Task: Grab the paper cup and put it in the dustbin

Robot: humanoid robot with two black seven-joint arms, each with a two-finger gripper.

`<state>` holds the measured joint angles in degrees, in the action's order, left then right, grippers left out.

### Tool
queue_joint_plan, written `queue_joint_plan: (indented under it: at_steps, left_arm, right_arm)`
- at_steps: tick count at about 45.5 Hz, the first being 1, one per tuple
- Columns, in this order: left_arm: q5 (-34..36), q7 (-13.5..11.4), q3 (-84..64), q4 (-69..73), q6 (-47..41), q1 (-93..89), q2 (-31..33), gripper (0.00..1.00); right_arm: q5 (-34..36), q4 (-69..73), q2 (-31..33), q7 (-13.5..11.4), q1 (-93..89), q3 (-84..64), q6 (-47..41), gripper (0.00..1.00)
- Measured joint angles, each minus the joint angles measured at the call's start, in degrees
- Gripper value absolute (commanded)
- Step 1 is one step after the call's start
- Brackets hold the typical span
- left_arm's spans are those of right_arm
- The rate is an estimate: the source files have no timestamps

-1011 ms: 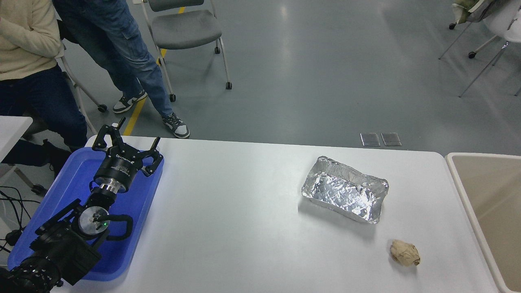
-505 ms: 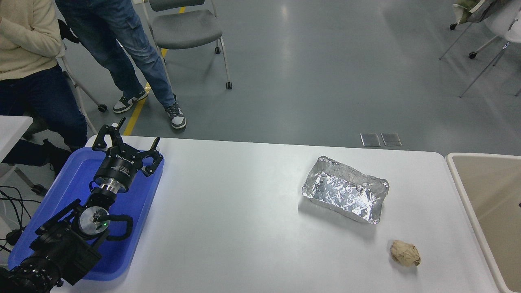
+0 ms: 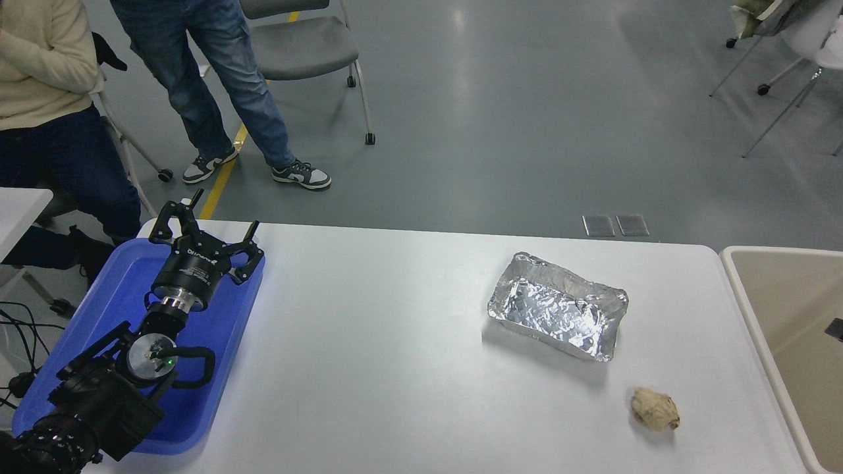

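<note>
Spread and empty, the left gripper (image 3: 204,232) sits parked over the blue tray (image 3: 217,401) at eight o'clock. No paper cup shows anywhere — perhaps already dropped. At three o'clock, the dustbin (image 3: 744,289); whether the dark sliver there is the right gripper, I cannot tell.

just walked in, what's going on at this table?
Nothing is being handled right now. The left hand sits parked, open, over the blue tray at the table's left. The right arm is almost out of view; only a small dark bit shows at the right edge over the dustbin. No paper cup is visible. A foil tray and a crumpled paper ball lie on the table. Two people are at the far left.
</note>
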<state>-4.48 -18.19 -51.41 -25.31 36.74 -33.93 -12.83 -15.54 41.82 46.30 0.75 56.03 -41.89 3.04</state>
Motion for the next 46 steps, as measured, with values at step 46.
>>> queue_joint_plan:
  at_steps: [46]
  left_arm:
    - [0.0,0.0,0.0,0.0,0.0,0.0,0.0,1.00]
  right_arm:
    - [0.2,33.7,-4.3,0.1,59.2,-36.4,-41.9,1.00]
